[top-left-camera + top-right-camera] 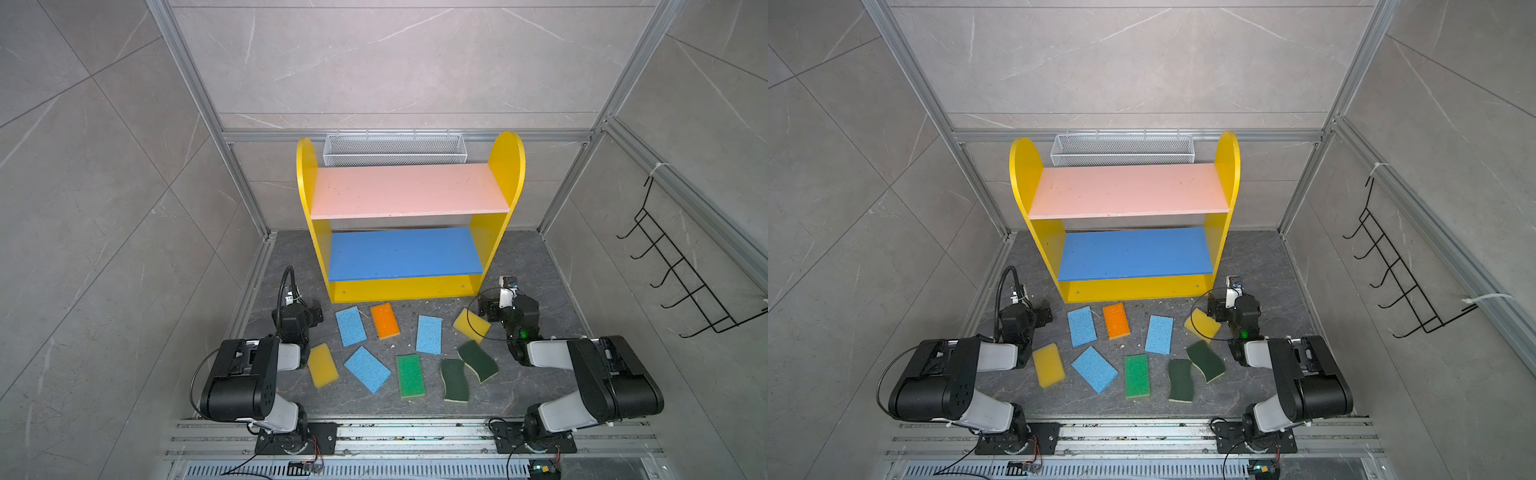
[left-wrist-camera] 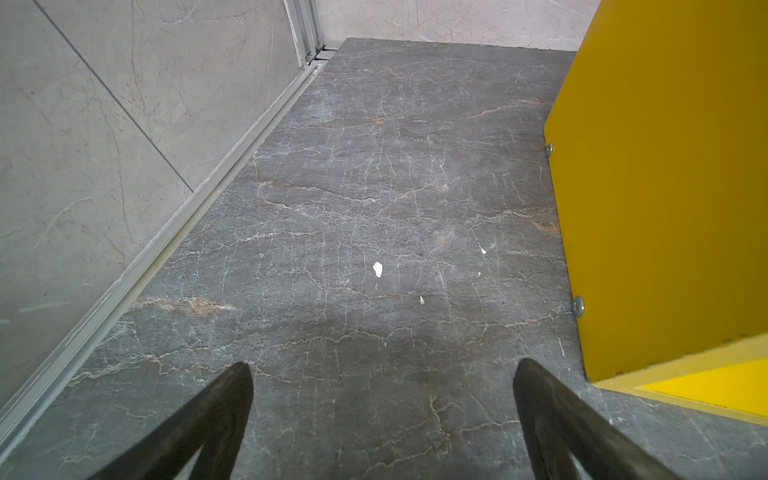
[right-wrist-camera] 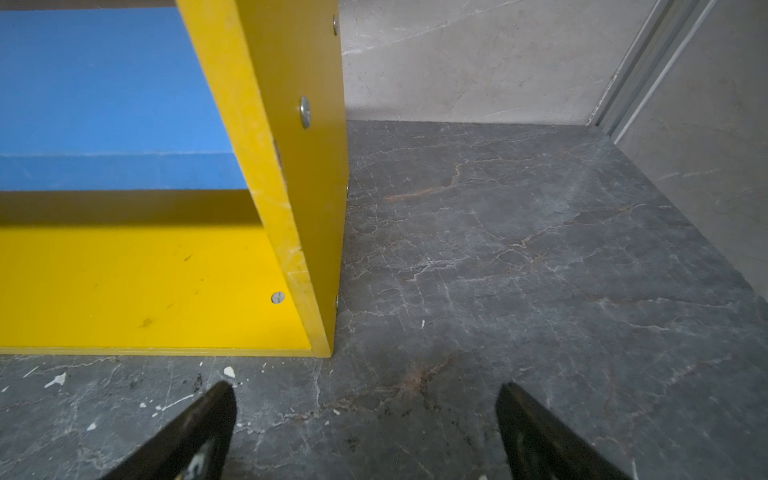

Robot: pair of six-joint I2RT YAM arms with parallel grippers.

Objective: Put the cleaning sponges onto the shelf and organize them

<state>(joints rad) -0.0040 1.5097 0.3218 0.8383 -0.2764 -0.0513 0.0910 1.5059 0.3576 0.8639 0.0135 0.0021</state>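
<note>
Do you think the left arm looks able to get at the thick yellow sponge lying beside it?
Probably yes: the thick yellow sponge lies flat and uncovered beside the forearm. The left gripper, fingers open and empty, sits further forward, so the arm would need to draw back first.

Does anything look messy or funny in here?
Yes. The sponges lie scattered on the floor at all angles, like the orange sponge and the tilted blue sponge, while the shelf is bare. Little white crumbs speckle the floor by the shelf's base. Nothing looks broken or spilled.
</note>
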